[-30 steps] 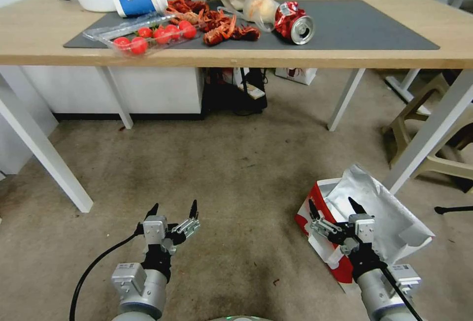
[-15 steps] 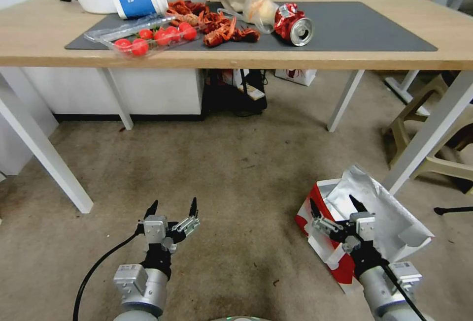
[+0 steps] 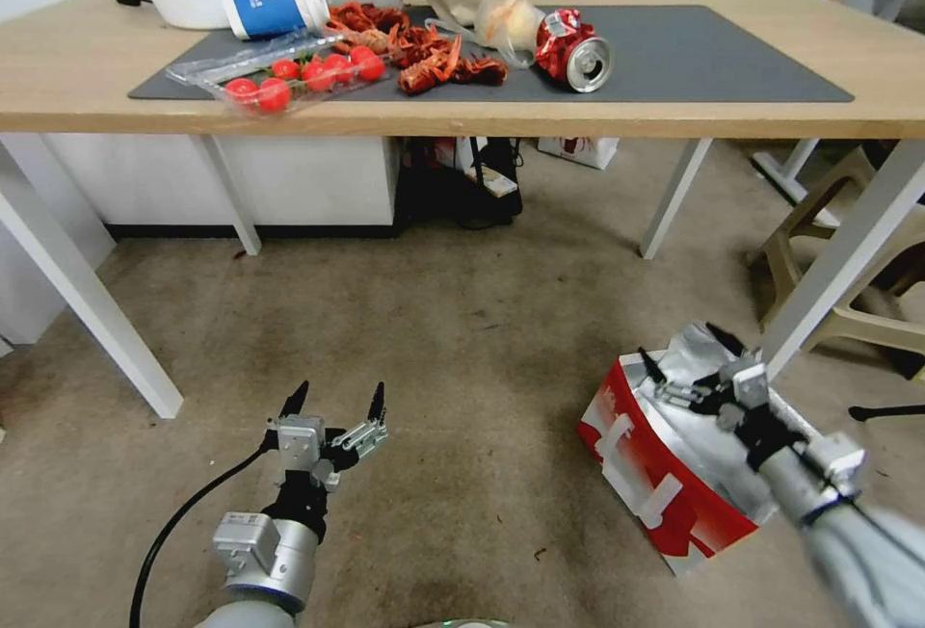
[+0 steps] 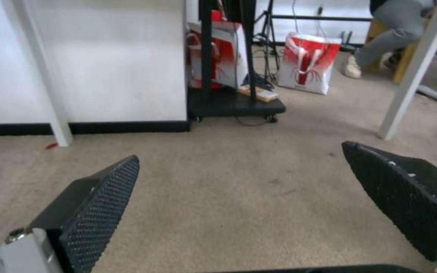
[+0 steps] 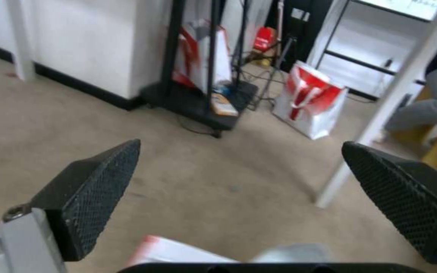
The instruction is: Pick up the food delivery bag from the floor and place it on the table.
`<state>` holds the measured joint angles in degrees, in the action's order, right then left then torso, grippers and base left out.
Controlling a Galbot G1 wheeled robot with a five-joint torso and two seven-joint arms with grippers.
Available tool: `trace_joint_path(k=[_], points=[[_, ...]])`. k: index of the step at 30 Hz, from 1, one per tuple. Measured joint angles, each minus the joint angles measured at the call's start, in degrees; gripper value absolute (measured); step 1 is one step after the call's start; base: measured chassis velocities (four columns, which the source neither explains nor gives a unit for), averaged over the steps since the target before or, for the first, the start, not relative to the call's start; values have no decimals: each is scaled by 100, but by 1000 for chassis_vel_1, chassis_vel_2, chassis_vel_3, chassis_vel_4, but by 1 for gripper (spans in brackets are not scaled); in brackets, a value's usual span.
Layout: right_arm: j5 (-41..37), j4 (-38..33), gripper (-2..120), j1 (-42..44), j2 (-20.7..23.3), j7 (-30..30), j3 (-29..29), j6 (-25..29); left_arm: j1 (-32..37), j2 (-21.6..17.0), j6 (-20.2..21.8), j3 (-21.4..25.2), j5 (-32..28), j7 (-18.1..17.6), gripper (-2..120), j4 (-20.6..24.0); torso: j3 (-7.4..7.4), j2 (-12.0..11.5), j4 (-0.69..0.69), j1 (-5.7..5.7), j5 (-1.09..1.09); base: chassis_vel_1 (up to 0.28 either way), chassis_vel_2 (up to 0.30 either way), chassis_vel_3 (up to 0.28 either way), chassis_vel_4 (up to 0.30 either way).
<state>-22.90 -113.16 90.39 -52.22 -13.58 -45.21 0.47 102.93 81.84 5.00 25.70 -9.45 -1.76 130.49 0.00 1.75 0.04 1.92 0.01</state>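
Food delivery bag (image 3: pixel 665 455) on the floor (image 3: pixel 462 339), directly beneath the open right gripper (image 3: pixel 696 355); left gripper (image 3: pixel 334 399) open, well apart.

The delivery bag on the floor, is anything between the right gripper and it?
Nothing visible. The right gripper, open, hovers right over the food delivery bag at its foil-lined top edge, with no object between them.
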Motion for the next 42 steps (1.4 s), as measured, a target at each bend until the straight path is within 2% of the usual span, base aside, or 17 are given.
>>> trace_joint_path(k=[1,2,3,4,7,8,11,17,19,28,35,37,39,41,42], points=[[-99,204,100,-48,254,-6,-90,-67,-63,-67,48,-5,-41,14,100,-52,0,1,-9,0,-2,0,0,0,0],[-158,347,100,-94,423,0,-88,-113,-69,-84,62,-8,-52,25,100,-66,0,2,-10,0,-2,0,0,0,0],[-265,657,100,-203,746,13,-38,-183,-60,-101,80,-9,-59,39,100,-89,0,4,-4,0,-1,0,0,0,0],[-265,657,100,-203,746,13,-38,-183,-60,-101,80,-9,-59,39,100,-89,0,4,-4,0,-1,0,0,0,0],[-406,1303,100,-481,1210,-121,161,-274,-76,-105,80,-10,-74,38,100,-128,0,5,-3,1,1,0,0,0,0],[-406,1303,100,-481,1210,-121,161,-274,-76,-105,80,-10,-74,38,100,-128,0,5,-3,1,1,0,0,0,0],[-516,1924,100,-856,1495,-423,455,-388,-134,-103,80,-8,-99,2,100,-151,0,7,-3,1,0,0,0,0,0],[-481,2434,100,-1268,1595,-746,863,-374,-162,-97,61,-4,-125,-59,100,-192,0,9,-4,1,1,0,0,0,0],[-399,2872,100,-1829,1617,-1049,1355,-269,-167,-81,-3,0,-129,-121,100,-257,0,10,-3,1,0,0,0,0,0],[-96,3563,100,-2812,1527,-1320,2298,-392,-210,-21,-16,65,-152,-211,100,-384,0,12,-3,1,-1,0,0,0,0],[156,3857,100,-3045,1477,-1523,2550,-544,-194,61,-73,83,-153,-242,100,-412,0,14,-4,2,-1,0,0,0,0],[198,3912,92,-3125,1470,-1542,2644,-634,-196,70,-84,95,-154,-249,100,-421,0,15,-4,2,-1,0,0,0,0],[198,3916,92,-3131,1469,-1542,2653,-643,-196,70,-86,97,-155,-250,100,-423,0,15,-4,2,-1,0,0,0,0],[189,3973,79,-3192,1466,-1491,2790,-779,-193,63,-129,112,-161,-255,100,-460,0,15,-3,2,-1,0,0,0,0],[189,3973,79,-3192,1466,-1491,2790,-779,-193,63,-129,112,-161,-255,100,-460,0,15,-3,2,-1,0,0,0,0]])
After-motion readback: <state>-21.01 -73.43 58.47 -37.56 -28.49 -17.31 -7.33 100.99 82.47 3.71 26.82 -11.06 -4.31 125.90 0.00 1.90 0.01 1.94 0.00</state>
